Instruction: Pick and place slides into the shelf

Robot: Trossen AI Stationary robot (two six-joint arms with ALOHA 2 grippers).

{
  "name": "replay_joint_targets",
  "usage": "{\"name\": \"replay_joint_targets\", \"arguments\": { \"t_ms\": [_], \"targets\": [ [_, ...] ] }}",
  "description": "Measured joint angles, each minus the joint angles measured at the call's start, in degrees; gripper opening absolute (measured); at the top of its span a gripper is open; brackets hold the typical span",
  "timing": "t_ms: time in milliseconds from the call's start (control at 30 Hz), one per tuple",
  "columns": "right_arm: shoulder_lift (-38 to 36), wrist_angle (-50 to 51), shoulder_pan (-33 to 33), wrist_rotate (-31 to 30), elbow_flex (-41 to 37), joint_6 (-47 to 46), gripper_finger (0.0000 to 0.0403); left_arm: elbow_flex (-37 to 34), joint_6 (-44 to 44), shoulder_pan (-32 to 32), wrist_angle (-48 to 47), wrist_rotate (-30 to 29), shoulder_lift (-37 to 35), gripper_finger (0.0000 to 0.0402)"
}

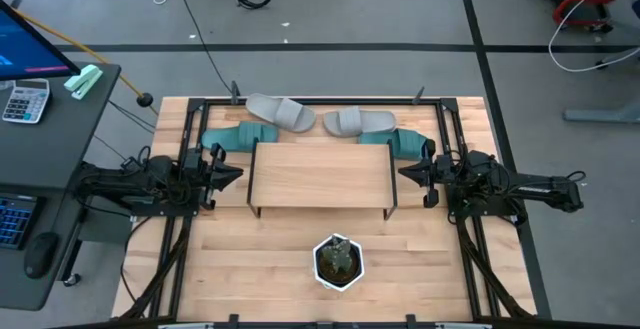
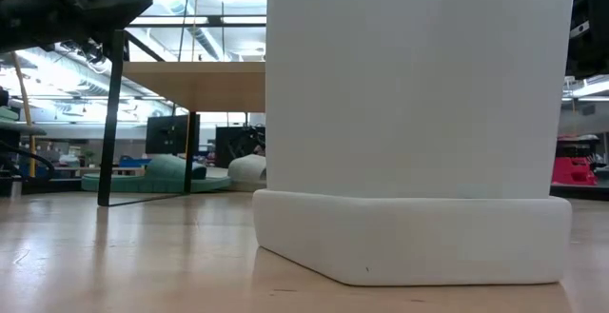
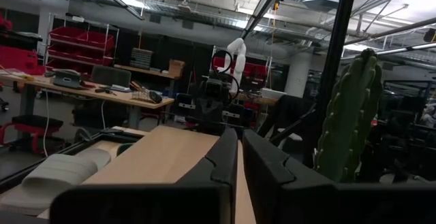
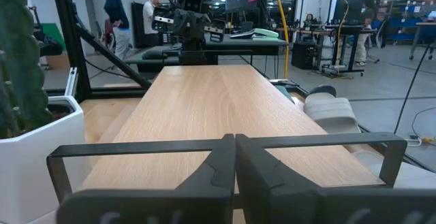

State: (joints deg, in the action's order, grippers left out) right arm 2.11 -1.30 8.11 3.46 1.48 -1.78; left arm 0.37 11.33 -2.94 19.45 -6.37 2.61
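Note:
The shelf (image 1: 320, 176), a light wood board on thin black legs, stands mid-table. Two grey slides (image 1: 282, 112) (image 1: 360, 121) lie sole-down on the table beyond its far edge. One teal slide (image 1: 235, 136) lies at the shelf's far left corner, the other (image 1: 408, 142) at its far right corner. My left gripper (image 1: 235, 176) hovers shut off the shelf's left end, and my right gripper (image 1: 405, 174) hovers shut off its right end. Both point level at the board and touch nothing. The left wrist view shows a grey slide (image 3: 65, 173) beside the board (image 3: 163, 156).
A white pot with a cactus (image 1: 338, 261) stands near the table's near edge and fills the low view (image 2: 419, 113). A black frame (image 1: 320, 100) rims the table. A desk with a calculator (image 1: 25, 99) is off the left side. People (image 4: 119, 9) stand in the room beyond.

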Motion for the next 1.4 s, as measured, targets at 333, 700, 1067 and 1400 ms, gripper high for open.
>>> {"name": "replay_joint_targets", "arguments": {
  "t_ms": [333,700,1067,1400],
  "targets": [
    [0.0,0.0,0.0,0.0,0.0,0.0,0.0018,0.0,-0.1,0.0,0.0,0.0,0.0,0.004],
    [0.0,0.0,0.0,0.0,0.0,0.0,0.0018,0.0,0.0,0.0,0.0,0.0,0.0,0.0028],
    [0.0,0.0,0.0,0.0,0.0,0.0,0.0018,0.0,0.0,0.0,0.0,0.0,0.0,0.004],
    [0.0,0.0,0.0,0.0,0.0,1.8,0.0018,0.0,-0.1,0.0,0.0,0.0,0.0,0.0028]
  ]
}}
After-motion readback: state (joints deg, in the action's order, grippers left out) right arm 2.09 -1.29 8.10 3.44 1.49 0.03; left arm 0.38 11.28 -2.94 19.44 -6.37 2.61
